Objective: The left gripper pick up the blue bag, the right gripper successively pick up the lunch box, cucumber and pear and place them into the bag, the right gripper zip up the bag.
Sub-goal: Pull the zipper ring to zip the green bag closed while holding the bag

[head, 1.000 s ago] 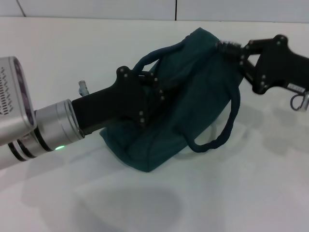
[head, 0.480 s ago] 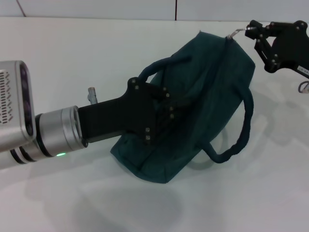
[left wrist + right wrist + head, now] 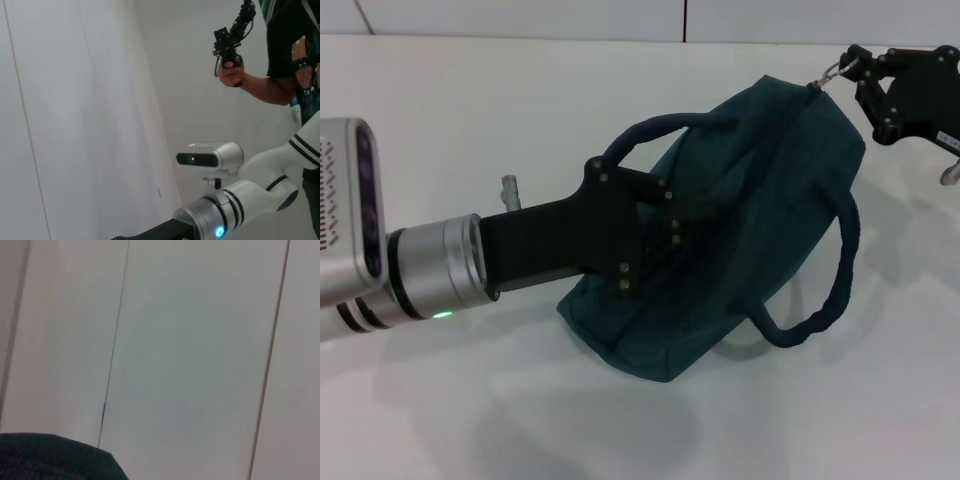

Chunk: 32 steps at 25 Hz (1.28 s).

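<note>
Bench: white bench carries everything, bare around the bag.
Blue bag: blue bag lies mid-bench, looks closed.
Left hand: left hand clamps the bag's near side.
Right hand: right hand pinches the zipper pull toward the far right corner.
Risk: pulling further could drag the bag from the left grip, or the pull could slip.

Left gripper fingertips buried against the blue bag; finger state unreadable. Bag contents hidden by fabric. Right gripper cut by the head view's right edge. Right wrist view catches only a corner of the bag.
</note>
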### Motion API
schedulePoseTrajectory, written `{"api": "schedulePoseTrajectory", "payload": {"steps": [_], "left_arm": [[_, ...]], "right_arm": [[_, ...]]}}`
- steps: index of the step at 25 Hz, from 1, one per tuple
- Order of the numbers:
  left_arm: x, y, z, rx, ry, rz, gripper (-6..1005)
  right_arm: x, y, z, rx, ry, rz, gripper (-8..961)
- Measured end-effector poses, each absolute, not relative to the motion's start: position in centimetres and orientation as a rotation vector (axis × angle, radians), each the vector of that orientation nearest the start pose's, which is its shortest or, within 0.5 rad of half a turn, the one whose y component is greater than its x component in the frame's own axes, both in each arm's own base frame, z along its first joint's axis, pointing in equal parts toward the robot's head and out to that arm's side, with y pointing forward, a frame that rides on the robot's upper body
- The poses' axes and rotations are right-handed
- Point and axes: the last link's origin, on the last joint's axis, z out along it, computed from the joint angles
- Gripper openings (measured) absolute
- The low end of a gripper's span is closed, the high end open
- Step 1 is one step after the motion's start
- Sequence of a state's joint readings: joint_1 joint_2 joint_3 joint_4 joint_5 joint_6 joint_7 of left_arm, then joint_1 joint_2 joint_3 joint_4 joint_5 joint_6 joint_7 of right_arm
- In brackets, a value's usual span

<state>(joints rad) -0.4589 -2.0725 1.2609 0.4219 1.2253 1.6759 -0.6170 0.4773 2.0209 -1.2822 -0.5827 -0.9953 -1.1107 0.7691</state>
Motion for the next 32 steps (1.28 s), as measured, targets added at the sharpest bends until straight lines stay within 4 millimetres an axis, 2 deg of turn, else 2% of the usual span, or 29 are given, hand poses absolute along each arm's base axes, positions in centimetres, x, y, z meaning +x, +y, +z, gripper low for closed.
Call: {"api": "schedulePoseTrajectory", "payload": {"steps": [7, 18, 20, 23, 27, 32], "left_arm": [[-21.3, 28.7, -3.7, -2.565, 0.194, -1.209, 44], [-21.2, 30.1, -3.8, -2.558, 0.092, -1.181, 42], [-21.2, 30.2, -3.9, -2.558, 0.08, -1.174, 41], [-21.1, 30.3, -3.9, -2.558, 0.079, -1.171, 41], [-20.7, 30.6, -4.0, -2.561, 0.091, -1.174, 41], [-20.5, 30.8, -4.2, -2.564, 0.094, -1.172, 41]], "right_arm": [[23.0, 38.1, 0.6, -2.277, 0.177, 0.836, 95], [25.3, 36.3, 0.5, -2.362, 0.108, 0.672, 306], [25.5, 36.2, 0.7, -2.352, 0.113, 0.675, 402], [26.4, 35.6, 2.6, -2.271, 0.143, 0.75, 545], [27.1, 35.2, 3.4, -2.25, 0.164, 0.767, 604], [28.2, 35.2, 2.3, -2.288, 0.208, 0.696, 633]]}}
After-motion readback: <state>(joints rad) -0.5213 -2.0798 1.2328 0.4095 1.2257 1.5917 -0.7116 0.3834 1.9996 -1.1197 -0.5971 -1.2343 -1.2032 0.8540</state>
